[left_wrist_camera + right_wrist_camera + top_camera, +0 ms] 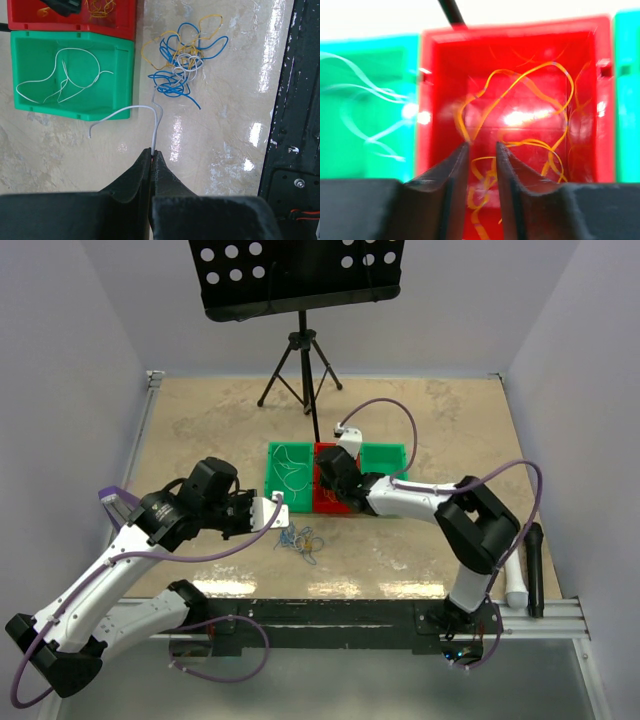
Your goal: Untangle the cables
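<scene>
A clump of blue, yellow and white cables (pixel 182 60) lies on the table; it shows in the top view (pixel 298 540) right of my left gripper (pixel 272 512). My left gripper (pixel 153 151) is shut on one white cable (pixel 156 125) that curves up and left, with one strand still running up into the clump. My right gripper (pixel 482 145) is open and empty just above the red bin (pixel 510 30), which holds yellow cables (pixel 535 85). One yellow strand runs by its left fingertip (pixel 462 150). The left green bin (pixel 70 111) holds white cables (pixel 60 75).
A second green bin (pixel 385 455) stands right of the red bin (pixel 325 502). A tripod music stand (pixel 300 350) stands at the back. A black tool (pixel 535 570) and a white cylinder (pixel 515 585) lie at the right edge. The black front rail (pixel 295 125) borders the table.
</scene>
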You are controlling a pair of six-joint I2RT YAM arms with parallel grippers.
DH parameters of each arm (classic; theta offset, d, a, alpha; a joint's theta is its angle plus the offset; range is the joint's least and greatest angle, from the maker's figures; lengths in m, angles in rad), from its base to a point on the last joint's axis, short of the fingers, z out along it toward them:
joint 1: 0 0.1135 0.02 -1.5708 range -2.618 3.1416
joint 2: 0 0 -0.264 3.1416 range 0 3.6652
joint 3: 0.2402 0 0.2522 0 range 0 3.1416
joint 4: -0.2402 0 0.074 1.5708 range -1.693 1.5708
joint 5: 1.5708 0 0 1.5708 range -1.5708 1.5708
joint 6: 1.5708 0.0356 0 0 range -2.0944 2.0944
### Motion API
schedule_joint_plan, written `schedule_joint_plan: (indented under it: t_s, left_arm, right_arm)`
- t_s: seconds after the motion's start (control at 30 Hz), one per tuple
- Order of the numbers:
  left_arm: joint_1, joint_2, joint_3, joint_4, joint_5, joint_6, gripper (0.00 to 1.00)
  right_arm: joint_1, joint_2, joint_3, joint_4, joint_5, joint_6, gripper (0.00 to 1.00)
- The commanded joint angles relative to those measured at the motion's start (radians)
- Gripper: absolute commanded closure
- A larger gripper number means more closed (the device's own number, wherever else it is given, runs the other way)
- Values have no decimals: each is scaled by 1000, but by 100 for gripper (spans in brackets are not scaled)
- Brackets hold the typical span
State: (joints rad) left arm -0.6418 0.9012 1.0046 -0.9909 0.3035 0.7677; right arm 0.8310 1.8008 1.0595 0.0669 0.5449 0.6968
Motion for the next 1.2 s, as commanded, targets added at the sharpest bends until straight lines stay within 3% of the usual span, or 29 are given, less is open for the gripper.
schedule_joint_plan:
  t_s: [0.0,0.3,0.5,0.67,0.9,1.0,1.17]
  left_arm:
    - [4,1,34,1,22,-11,100]
    - [4,2,35,-3,16,-13,100]
    - [2,5,37,0,16,-15,100]
    - [2,11,49,26,19,-37,100]
    - [4,16,25,40,5,-41,100]
    - [4,10,-9,55,-21,-36,100]
    - [2,11,-29,63,-24,-34,100]
  right_arm:
    - [2,-138,-24,39,-17,-3,60]
    - [2,-291,-78,8,-33,-10,46]
    - [2,-420,-130,-22,-45,-6,45]
    - [10,-567,-251,8,-163,-17,45]
    - [209,-633,-475,125,-270,15,50]
    - [295,-607,-512,166,-284,39,51]
    - [333,-549,-512,200,-293,46,50]
